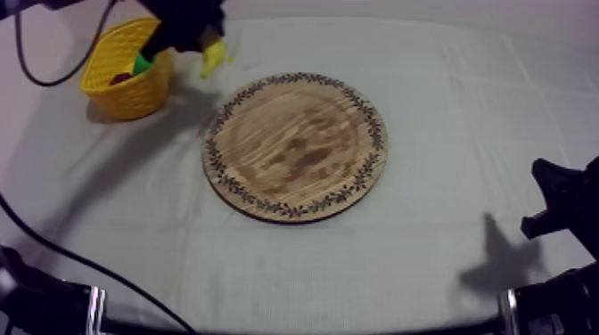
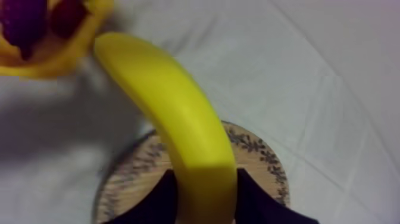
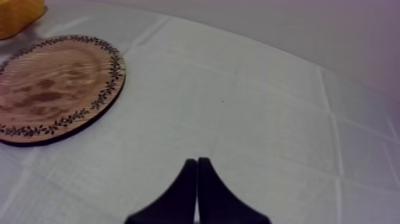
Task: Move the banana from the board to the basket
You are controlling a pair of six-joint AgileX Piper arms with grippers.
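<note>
Left wrist view showed the left gripper point(image 2: 205, 174) closed on the banana point(image 2: 178, 131), one black finger point(image 2: 161, 199) pressed to each side of its near end. The rest of the fruit curved away from the fingers, its far tip just short of the rim of the yellow basket point(image 2: 59, 56). The basket held grapes point(image 2: 21, 24) and a small red fruit point(image 2: 68, 15). The wooden board point(image 2: 262, 161) lay below and behind the fingers, bare in the top view. The pick-up therefore looked done and the carry nearly so. What was left, I judged, was bringing the banana over the basket and letting go. The right gripper point(image 3: 197, 164) was closed on nothing, with the cloth beyond its fingers bare.
</note>
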